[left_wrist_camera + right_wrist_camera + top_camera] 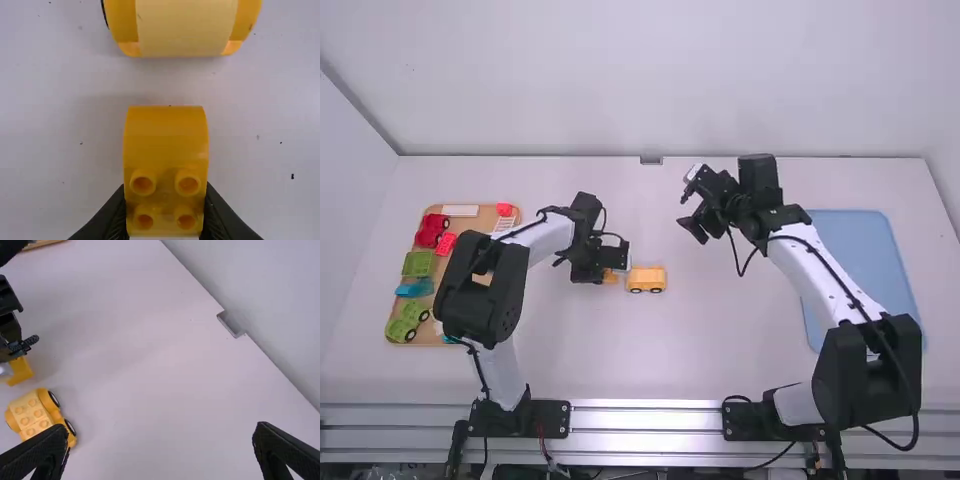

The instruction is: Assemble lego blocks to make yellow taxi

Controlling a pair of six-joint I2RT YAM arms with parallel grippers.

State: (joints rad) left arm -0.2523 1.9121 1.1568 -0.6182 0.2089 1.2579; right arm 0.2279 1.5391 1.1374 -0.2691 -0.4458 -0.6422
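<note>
In the high view my left gripper (608, 262) is shut on a small orange-yellow block (610, 276), just left of the yellow car base (647, 280). The left wrist view shows the curved, studded block (166, 145) between the fingers of my left gripper (164, 215); the car base (187, 25) lies apart from it across a narrow gap. Seen from the right wrist, the studded, wheeled car base (37, 415) stands near the held block (21, 371). My right gripper (692, 210) is raised right of the middle; in its wrist view that gripper (161, 445) is wide open with nothing between its fingers.
A tan tray (430, 338) at the left holds several red, green, blue and white pieces. A blue mat (860, 255) lies at the right, partly under the right arm. The white wall (650, 80) stands behind the table.
</note>
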